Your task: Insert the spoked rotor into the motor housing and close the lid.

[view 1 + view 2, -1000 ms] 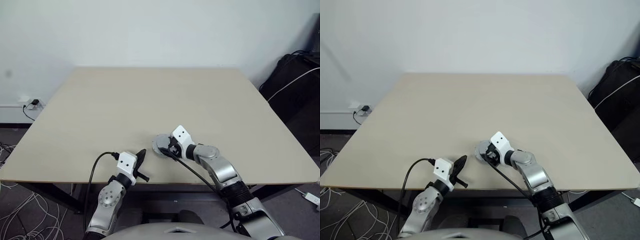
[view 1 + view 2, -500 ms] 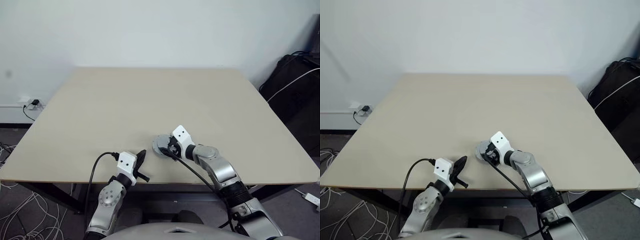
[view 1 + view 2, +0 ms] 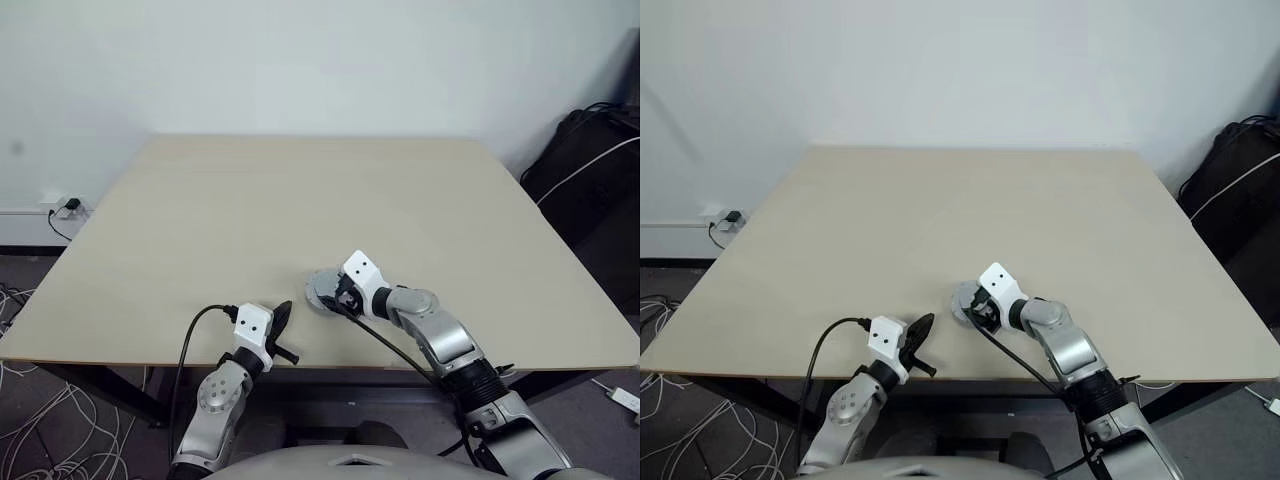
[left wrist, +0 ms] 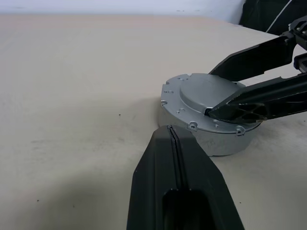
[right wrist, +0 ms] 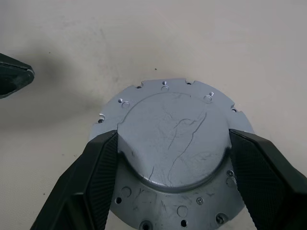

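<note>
My right gripper (image 5: 170,158) has its two black fingers spread wide to either side of the lid (image 5: 172,143), their ribbed pads (image 5: 98,167) bracketing the raised middle of the disc and seemingly just meeting its edge, though I cannot tell how hard they press. The lid lies plain grey face up on top of the motor housing (image 4: 225,143), whose pale side wall shows beneath the lid's rim, near the front edge of the table (image 3: 300,200). I take the spoked rotor to be inside already, since the lid covers the cup. My left gripper (image 4: 171,143) is clenched with nothing in it, its tips hovering just beside the housing without touching it. I judge the step in hand to be seating the lid, and to do that well I would keep the right fingers evenly placed on both sides of the raised middle, press straight down rather than at a slant, and make sure the rim sits flush all round before letting go; the left gripper is well placed to stop the housing from sliding. The lid is matt, scuffed metal with fine scratches on its dome, a stepped flange dotted with small screw holes and a few notches in its edge. The tabletop is a smooth, pale beige board.
</note>
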### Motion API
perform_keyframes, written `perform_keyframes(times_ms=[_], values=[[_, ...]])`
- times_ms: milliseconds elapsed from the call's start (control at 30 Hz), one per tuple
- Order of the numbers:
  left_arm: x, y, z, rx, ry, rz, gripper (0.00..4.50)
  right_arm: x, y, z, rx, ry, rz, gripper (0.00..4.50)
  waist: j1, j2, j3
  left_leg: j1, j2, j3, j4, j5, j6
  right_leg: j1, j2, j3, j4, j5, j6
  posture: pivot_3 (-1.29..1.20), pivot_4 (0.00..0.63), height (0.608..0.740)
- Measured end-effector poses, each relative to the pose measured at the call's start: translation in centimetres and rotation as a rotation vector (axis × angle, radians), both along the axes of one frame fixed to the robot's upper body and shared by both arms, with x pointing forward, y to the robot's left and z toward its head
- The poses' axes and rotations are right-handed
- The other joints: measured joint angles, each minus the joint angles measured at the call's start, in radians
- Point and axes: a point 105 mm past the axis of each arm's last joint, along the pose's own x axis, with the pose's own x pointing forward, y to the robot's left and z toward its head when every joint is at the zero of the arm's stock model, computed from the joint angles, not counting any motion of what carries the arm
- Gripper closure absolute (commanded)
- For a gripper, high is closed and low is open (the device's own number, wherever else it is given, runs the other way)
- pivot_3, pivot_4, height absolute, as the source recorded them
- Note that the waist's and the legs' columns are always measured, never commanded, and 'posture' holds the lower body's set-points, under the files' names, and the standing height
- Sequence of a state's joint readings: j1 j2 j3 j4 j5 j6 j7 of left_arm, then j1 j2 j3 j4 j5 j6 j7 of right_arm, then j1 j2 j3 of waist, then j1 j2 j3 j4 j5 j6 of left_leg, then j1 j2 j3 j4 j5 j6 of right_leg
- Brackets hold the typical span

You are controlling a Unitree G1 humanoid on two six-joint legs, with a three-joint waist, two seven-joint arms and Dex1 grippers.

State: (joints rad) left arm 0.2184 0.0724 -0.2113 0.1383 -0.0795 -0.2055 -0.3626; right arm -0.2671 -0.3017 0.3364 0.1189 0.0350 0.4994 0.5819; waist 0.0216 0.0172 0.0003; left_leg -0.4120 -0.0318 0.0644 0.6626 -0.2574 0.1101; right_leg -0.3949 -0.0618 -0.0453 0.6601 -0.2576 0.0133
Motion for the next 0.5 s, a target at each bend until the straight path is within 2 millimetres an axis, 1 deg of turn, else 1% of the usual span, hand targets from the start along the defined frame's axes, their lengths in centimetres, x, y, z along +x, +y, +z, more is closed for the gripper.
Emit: perform_keyframes(times_ms=[233,500], values=[[0.02,0.03,-0.11,0.001,0.020,0.001,4.50,0.11,-0.03,-0.12,0.056,0.067,-0.071,1.30,0.000,-0.001,-0.001,0.000,0.000,0.000,0.000,0.000,0.000,0.000,0.000,0.000,0.000,0.000,0.000,0.00,0.000,0.740],[0.40,0.03,0.11,-0.003,0.027,0.023,4.50,-0.01,-0.15,-0.29,0.008,0.080,-0.057,1.30,0.006,0.000,-0.003,0.001,0.000,0.000,0.000,0.000,0.000,0.001,-0.002,-0.001,0.000,0.000,0.000,0.00,0.000,0.740]])
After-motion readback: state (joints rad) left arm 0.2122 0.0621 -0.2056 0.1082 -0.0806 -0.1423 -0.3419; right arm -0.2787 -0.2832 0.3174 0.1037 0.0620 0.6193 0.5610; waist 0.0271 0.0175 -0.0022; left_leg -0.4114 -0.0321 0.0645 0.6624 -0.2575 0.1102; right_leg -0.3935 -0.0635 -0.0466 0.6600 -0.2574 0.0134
